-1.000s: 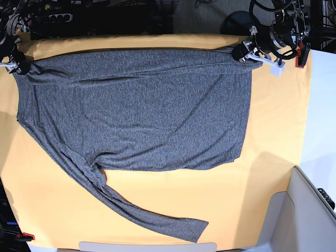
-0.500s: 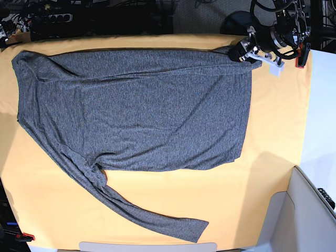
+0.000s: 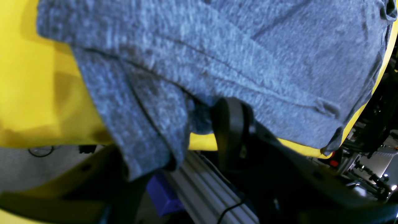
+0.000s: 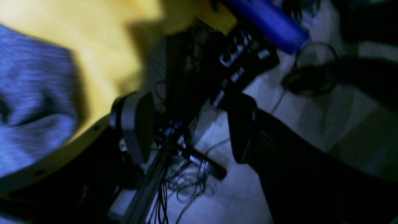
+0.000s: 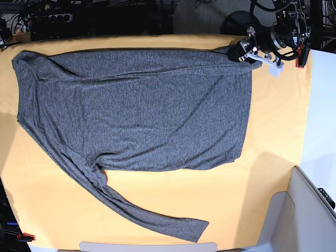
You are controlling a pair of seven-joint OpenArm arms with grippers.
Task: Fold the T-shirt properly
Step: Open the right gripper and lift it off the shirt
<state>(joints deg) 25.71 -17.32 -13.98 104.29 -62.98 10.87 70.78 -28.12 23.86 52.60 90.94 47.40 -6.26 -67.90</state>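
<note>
Shirt: T-shirt (image 5: 142, 115) lies flat, spread across the surface's far and middle parts, one long sleeve trailing toward the near edge; apparently laid out so folding can start.
Left claw (image 5: 245, 51): at the shirt's far-right corner, spread; the cloth edge lies between its jaws, not pinched, likely just let go.
Right claw (image 4: 189, 124): spread, holding nothing, off the far-left edge.
Surface (image 5: 273, 136): yellow-orange cloth.
Room: cables and dark equipment beyond the far edge.
</note>
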